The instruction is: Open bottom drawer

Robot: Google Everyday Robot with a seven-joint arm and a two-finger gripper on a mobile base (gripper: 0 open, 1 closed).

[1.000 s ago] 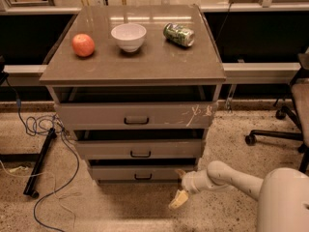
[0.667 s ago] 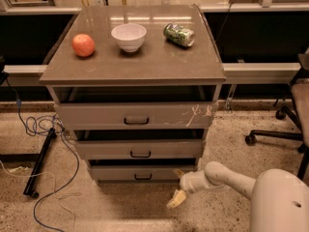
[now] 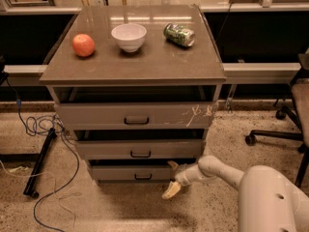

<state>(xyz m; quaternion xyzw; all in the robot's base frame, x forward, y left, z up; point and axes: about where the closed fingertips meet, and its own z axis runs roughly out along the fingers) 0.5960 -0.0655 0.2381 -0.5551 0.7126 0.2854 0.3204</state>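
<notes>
My gripper [image 3: 172, 179] sits low, just right of the bottom drawer [image 3: 113, 172], fingers spread, holding nothing. The drawer is lowest under the bench [image 3: 145, 66], by the floor. Its handle [image 3: 143, 177] runs left-right and lies left of the fingers.

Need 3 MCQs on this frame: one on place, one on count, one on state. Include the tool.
1. Where is the tool?
A) on the office chair's seat
B) low, by the right end of the bottom drawer
C) at the widest drawer's handle

2. How many things sit on the cabinet top?
A) two
B) three
C) five

3. How does the green can sit?
A) upright
B) on its side
C) hanging off the edge

1 B: the tool hangs near the floor at that drawer's right end.
2 B: apple, bowl and can.
3 B: its length runs along the surface.
</notes>
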